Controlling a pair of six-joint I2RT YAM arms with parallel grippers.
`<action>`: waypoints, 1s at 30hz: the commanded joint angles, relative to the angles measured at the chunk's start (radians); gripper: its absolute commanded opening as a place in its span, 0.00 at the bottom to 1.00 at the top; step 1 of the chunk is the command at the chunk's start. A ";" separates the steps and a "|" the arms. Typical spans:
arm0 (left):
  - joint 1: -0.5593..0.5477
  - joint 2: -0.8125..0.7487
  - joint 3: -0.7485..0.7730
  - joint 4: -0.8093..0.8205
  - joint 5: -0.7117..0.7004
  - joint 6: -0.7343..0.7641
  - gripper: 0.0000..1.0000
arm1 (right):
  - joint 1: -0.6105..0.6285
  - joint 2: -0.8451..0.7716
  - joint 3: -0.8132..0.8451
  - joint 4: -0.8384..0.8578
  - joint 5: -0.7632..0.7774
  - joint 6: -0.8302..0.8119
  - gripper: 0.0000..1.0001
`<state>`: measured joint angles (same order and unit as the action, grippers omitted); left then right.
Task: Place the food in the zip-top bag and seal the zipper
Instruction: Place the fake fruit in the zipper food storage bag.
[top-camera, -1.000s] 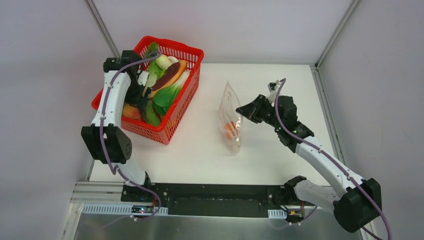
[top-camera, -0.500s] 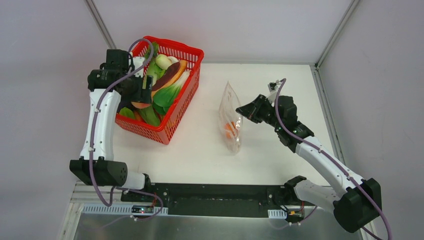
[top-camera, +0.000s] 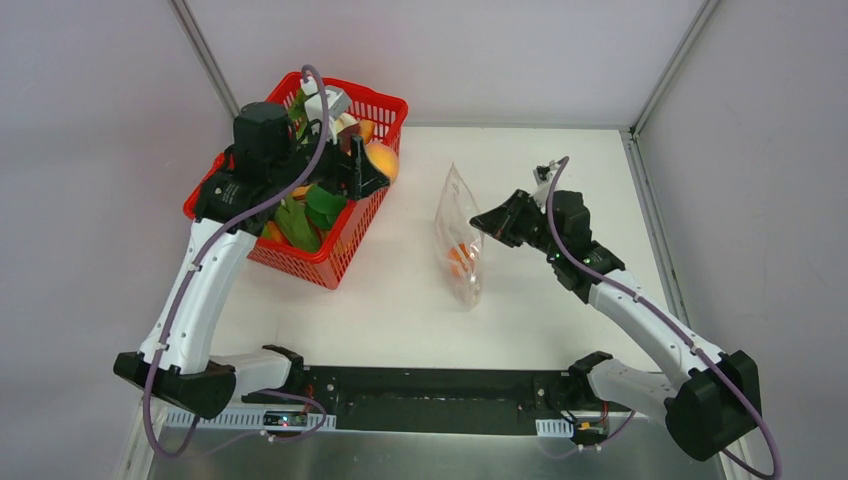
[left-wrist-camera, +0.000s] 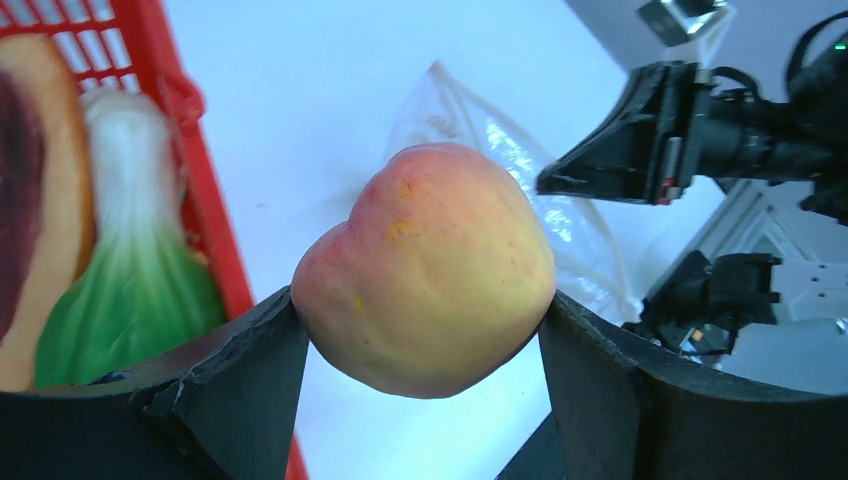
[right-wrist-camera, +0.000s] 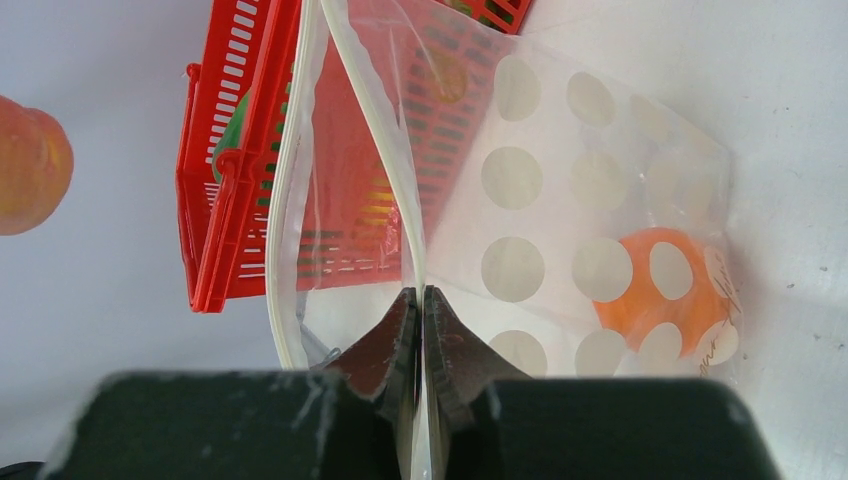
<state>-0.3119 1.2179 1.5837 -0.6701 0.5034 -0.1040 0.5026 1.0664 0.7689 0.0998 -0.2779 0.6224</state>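
My left gripper (top-camera: 375, 165) is shut on a round yellow-orange fruit (left-wrist-camera: 425, 270) with a red blush, held in the air over the basket's right rim. The same fruit (top-camera: 382, 159) faces the zip-top bag (top-camera: 460, 240), which stands on the white table. My right gripper (right-wrist-camera: 421, 295) is shut on one lip of the zipper (right-wrist-camera: 385, 130). The other lip (right-wrist-camera: 290, 200) bows away, so the bag's mouth gapes. A small orange fruit (right-wrist-camera: 655, 290) lies inside the bag. Green leafy pieces (top-camera: 300, 220) and other food remain in the basket.
The red mesh basket (top-camera: 330, 272) stands at the back left of the table, near the left wall. Bare white table lies between the basket and the bag. Metal frame posts rise at the back corners.
My left arm has risen out of the basket with the fruit and swung right, toward the bag. The right arm and the bag have stayed put.
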 joint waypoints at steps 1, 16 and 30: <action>-0.074 0.005 -0.059 0.201 0.122 -0.077 0.31 | -0.002 0.005 0.050 0.036 -0.027 0.018 0.08; -0.312 0.186 -0.034 0.356 0.081 -0.101 0.31 | 0.013 0.031 0.070 0.045 -0.059 0.023 0.07; -0.420 0.342 0.122 0.019 -0.174 0.082 0.31 | 0.037 -0.031 0.083 -0.021 0.068 -0.028 0.07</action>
<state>-0.7269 1.5749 1.6531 -0.5392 0.4332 -0.1040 0.5327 1.0866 0.8093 0.0784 -0.2668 0.6163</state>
